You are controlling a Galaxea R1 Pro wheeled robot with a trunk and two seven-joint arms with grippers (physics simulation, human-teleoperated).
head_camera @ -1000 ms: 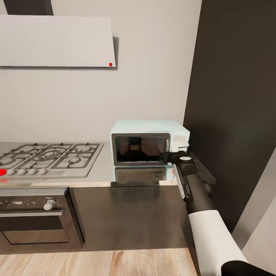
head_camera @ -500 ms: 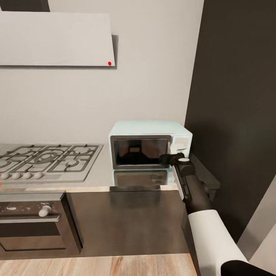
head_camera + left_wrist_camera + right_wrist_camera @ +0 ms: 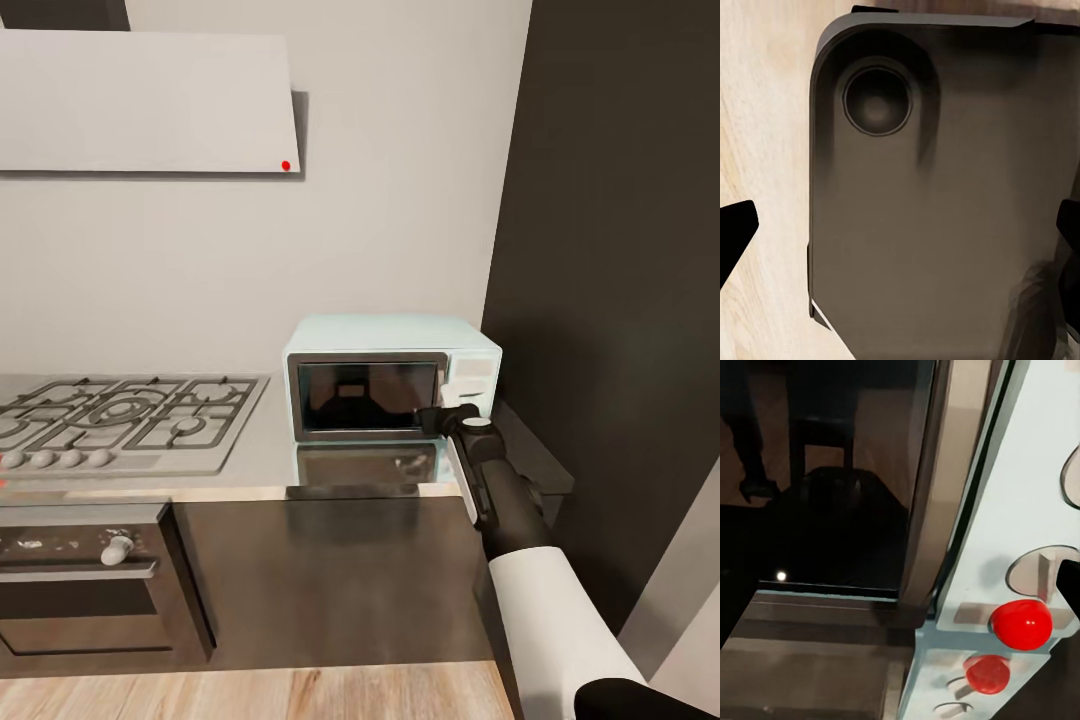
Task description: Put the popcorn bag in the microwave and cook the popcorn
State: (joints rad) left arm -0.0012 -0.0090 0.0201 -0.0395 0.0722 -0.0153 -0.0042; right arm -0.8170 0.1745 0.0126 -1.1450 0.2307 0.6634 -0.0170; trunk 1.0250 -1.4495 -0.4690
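Grey countertop carries one microwave; right claw touches it.

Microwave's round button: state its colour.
Red, clearest in the right wrist view: round button on the microwave.

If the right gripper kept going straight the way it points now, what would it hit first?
Most likely the microwave: the right gripper points at its front, near the right edge of the door beside the red button. Whether it lands on door frame or control panel is unclear.
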